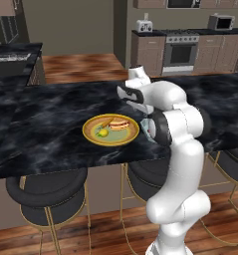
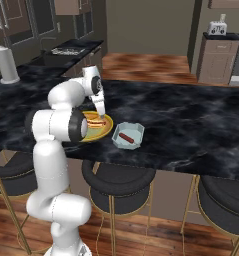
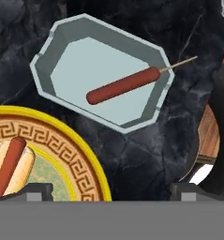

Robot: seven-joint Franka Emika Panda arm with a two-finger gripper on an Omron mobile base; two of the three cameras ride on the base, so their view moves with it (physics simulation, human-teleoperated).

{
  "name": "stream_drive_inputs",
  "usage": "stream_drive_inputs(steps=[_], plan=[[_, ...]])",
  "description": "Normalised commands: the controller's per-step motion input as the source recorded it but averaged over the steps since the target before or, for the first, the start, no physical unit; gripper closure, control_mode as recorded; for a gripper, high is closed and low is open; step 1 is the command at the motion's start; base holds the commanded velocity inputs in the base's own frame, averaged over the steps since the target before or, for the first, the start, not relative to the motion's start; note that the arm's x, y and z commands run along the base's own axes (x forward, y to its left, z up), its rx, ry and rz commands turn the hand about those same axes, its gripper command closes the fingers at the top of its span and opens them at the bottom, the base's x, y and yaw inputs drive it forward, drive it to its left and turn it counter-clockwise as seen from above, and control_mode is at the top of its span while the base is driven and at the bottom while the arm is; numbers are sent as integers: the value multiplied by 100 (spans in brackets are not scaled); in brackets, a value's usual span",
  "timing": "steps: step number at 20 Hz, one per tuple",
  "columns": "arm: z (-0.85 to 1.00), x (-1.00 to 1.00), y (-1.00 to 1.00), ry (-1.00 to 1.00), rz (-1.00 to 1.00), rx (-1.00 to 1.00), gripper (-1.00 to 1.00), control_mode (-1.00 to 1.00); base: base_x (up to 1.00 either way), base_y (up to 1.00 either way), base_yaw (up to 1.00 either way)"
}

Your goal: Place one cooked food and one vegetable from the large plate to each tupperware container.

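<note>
Pale blue-grey, the tupperware container point(image 3: 101, 72) at the upper centre of the hand view already held a skewered sausage point(image 3: 124, 85) — a cooked item delivered — while the gripper point(image 2: 99, 111), jaws wide open and empty, hung by the large plate point(image 3: 87, 166) at lower left on the dark marble table point(image 1: 36, 124).

Arm folded forward, end effector point(image 2: 99, 115) pointing down, jaws wide apart

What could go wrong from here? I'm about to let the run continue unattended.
The tupperware container sits near the counter edge, so a nudge could push it off. The sausage's stick overhangs the container rim and could snag the open gripper. The hot dog lies beside other food on the large plate, inviting a mis-grasp.
</note>
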Motion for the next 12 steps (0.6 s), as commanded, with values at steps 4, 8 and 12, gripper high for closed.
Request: stream_drive_inputs(steps=[4,8,12], plan=[[0,-5,49,8,77,32,-100,-100,0,0,0],[0,0,66,13,74,32,-100,-100,0,0,0],[-5,-4,63,6,57,4,-100,-100,0,0,0]])
